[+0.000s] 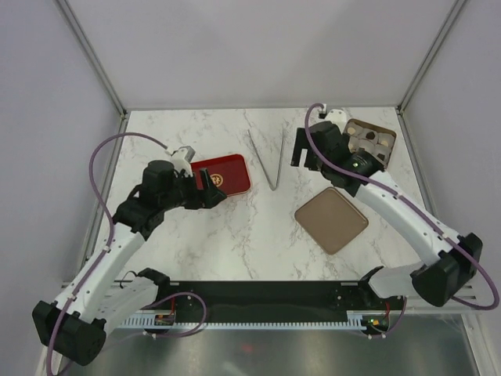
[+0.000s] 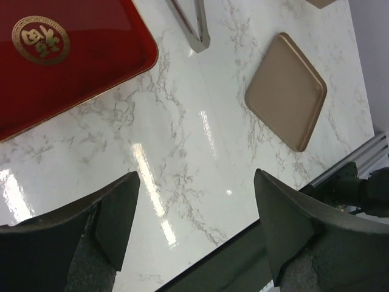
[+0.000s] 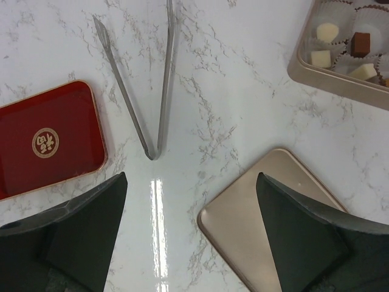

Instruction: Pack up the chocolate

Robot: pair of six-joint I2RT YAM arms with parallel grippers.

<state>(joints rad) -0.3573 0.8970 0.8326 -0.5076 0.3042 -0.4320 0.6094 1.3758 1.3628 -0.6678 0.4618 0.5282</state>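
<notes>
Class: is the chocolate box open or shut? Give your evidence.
Open. Chocolates sit uncovered in the box, and the flat brown lid lies apart from it on the table.

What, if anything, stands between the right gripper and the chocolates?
Nothing visible does. The chocolates sit uncovered in the gold box. The brown lid lies flat on the marble apart from it, and the right gripper is open.

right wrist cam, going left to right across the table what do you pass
red tray with a gold emblem → metal tongs → tan square lid → gold box holding the chocolates
</notes>
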